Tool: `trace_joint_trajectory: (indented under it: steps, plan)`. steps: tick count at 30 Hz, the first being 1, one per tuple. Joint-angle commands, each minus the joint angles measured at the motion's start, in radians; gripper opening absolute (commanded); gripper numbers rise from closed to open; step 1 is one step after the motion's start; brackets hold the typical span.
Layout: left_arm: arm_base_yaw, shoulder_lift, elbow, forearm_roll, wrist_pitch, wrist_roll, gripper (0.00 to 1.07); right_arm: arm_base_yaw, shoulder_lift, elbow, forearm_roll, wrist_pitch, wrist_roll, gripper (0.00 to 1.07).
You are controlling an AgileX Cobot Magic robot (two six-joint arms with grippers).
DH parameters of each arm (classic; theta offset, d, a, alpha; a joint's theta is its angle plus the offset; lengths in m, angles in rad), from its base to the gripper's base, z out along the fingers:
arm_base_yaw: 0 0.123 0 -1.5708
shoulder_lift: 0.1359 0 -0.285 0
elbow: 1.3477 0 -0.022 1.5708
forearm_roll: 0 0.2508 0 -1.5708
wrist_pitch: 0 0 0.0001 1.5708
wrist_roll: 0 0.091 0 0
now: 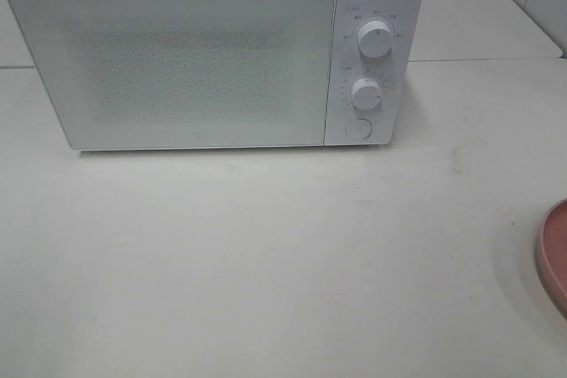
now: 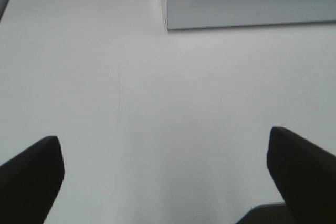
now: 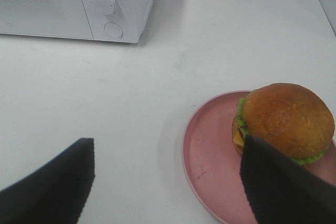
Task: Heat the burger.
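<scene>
The burger, with a golden-brown bun, green lettuce and a yellow cheese edge, sits on a pink plate. My right gripper hovers open above the table beside the plate, one dark finger overlapping the burger's near side in the right wrist view. In the exterior high view only the plate's rim shows at the right edge; the burger and both arms are out of that view. A white microwave stands at the back with its door shut. My left gripper is open over bare table near the microwave's corner.
The microwave has two knobs and a round button on its right panel. The white table stretches in front of it. A seam between table tops runs behind the microwave.
</scene>
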Motion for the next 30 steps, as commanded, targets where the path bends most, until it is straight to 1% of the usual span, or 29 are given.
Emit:
trace_joint_trajectory:
  steps: [1,2,30]
  plan:
    - [0.001,-0.044,0.003,-0.001,-0.015,-0.005,0.98,-0.009,-0.029,0.004,-0.003,-0.012,-0.009,0.75]
    - [0.000,-0.069,0.003,0.001,-0.014,-0.003,0.98,-0.009,-0.029,0.004,-0.003,-0.012,-0.009,0.75]
    - [0.000,-0.063,0.003,-0.002,-0.015,-0.004,0.98,-0.009,-0.021,0.004,-0.003,-0.012,-0.009,0.75]
